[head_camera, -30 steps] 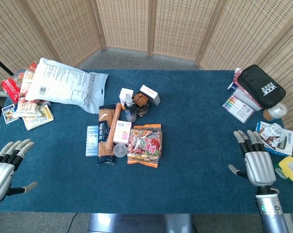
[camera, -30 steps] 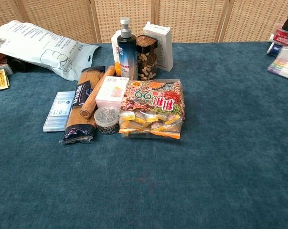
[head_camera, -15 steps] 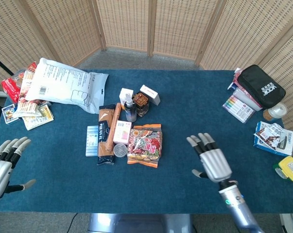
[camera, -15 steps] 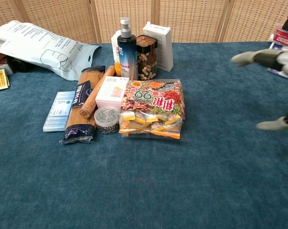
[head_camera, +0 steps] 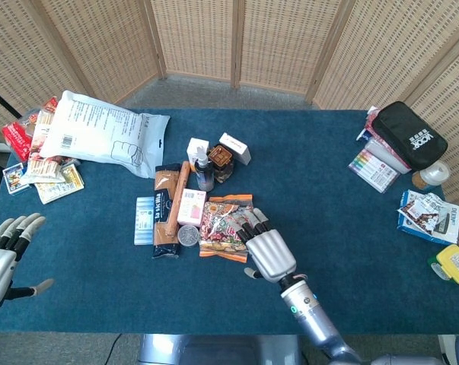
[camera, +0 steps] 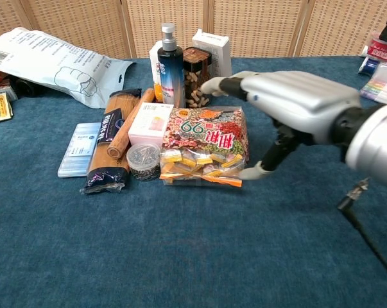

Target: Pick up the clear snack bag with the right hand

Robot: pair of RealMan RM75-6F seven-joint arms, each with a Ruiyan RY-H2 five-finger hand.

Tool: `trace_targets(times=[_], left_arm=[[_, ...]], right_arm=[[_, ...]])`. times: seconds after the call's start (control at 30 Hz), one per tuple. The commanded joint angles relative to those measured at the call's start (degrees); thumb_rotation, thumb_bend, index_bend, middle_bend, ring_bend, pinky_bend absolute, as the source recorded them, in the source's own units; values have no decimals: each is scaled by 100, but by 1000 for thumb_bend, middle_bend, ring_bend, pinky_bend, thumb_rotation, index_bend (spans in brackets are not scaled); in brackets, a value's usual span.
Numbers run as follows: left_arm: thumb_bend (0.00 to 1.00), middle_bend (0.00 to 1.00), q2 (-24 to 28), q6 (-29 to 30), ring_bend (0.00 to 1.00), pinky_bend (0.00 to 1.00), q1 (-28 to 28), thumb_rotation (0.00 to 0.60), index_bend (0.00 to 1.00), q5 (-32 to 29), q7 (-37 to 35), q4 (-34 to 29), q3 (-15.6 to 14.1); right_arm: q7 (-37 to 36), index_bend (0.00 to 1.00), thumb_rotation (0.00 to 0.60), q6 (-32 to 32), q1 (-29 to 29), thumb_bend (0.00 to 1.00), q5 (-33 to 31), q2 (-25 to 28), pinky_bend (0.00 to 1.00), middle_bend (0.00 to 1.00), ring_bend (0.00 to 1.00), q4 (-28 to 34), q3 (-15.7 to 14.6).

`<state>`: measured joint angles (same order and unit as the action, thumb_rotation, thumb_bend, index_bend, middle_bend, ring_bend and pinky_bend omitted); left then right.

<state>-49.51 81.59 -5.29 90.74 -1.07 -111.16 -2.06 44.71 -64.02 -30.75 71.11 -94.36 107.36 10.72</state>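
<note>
The clear snack bag point(head_camera: 223, 225) point(camera: 203, 144), printed red and green with yellow wrapped sweets showing through, lies flat in the middle of the blue table. My right hand point(head_camera: 269, 251) point(camera: 289, 106) hovers at the bag's right edge, fingers spread above its right side and thumb tip close to its front right corner. It holds nothing. My left hand point(head_camera: 1, 255) is open at the table's near left edge, far from the bag; the chest view does not show it.
Left of the bag lie a small round tin point(camera: 143, 160), a pink box point(camera: 151, 123), a pasta pack point(camera: 110, 151) and a flat blue pack point(camera: 79, 148). Behind it stand a spray bottle point(camera: 171, 64), a nut jar point(camera: 196, 77) and white boxes point(camera: 214, 52). Stationery and packets sit at the far right point(head_camera: 404, 148).
My right hand has swept left from the table's right side to the snack bag's right edge. The left hand has barely shifted.
</note>
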Motion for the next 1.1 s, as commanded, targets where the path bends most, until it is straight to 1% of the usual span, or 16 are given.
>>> trace_targets(times=[0.03,0.13,0.23,0.4,0.73,0.9,1.1], left_arm=[[5,0,-4,2,0,0,0,600,0,-4,12,-5,2],[5,0,-7,0,0,0,-1,600,0,-6,23,-11,4],[6,0,-3,-8,0,0,0,600,0,-5,12,-12,-3],[6,0,16,22,0,0,8,600,0,-25,-42,11,14],[6,0,19,-18,0,0,-15,600,0,-83,-79,41,36],[6,0,19,-44,0,0,-26,600,0,-129,-98,54,49],[5,0,19,-58,0,0,-32,600,0,-155,-110,55,56]], right_arm=[[251,0,600,-18,-153,0,-242,-276,0,0,0,-75,49],[388,0,600,-7,-306,0,-468,-520,0,0,0,-185,109],[370,0,600,54,-472,0,-615,-716,0,0,0,-442,199],[254,0,600,147,-686,0,-906,-872,0,0,0,-886,362],[163,0,600,300,-1062,0,-1462,-1174,0,0,0,-1602,519],[-34,0,600,479,-1223,0,-1588,-1306,0,0,0,-2027,485],[-590,0,600,571,-1253,0,-1370,-1413,0,0,0,-2413,373]])
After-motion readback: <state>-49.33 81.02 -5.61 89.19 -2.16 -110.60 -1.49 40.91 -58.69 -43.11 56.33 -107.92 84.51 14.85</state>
